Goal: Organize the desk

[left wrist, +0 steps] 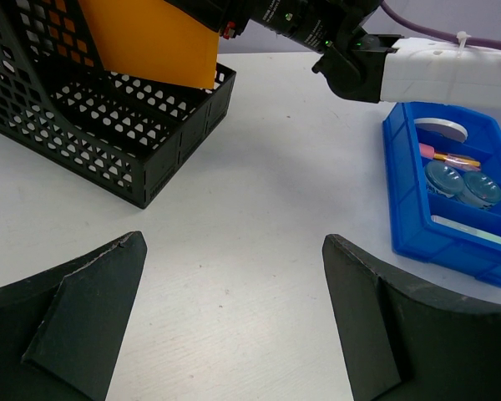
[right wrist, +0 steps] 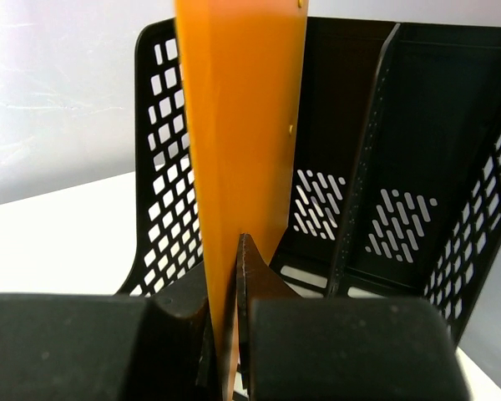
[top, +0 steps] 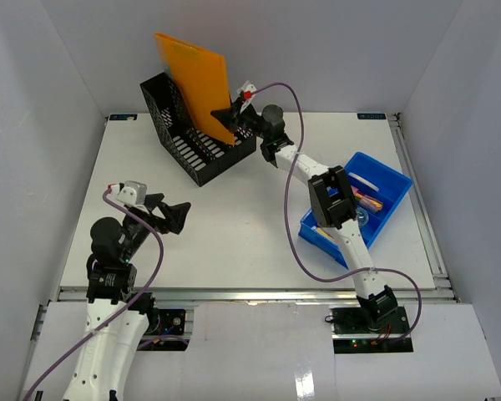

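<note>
While the right tool point(top: 231, 117) clamps the lower edge of an orange folder point(top: 192, 79), the left tool point(top: 177, 215) hangs released, fingers spread wide.
White desk point(top: 234, 242) lies between pale grey walls, just beyond both arms. The folder stands tilted over a black mesh file rack point(top: 192, 154) near the desk's far-left corner. A blue bin point(top: 384, 188) of small items sits by the right edge. The left tool hovers over the near-left part, holding nothing.

File rack point(top: 196, 154), orange folder point(top: 192, 83) (tilted), blue bin point(top: 317, 238)

arms point(top: 356, 255): white links, black joints | cables point(top: 277, 83): purple | jaws: matte black
</note>
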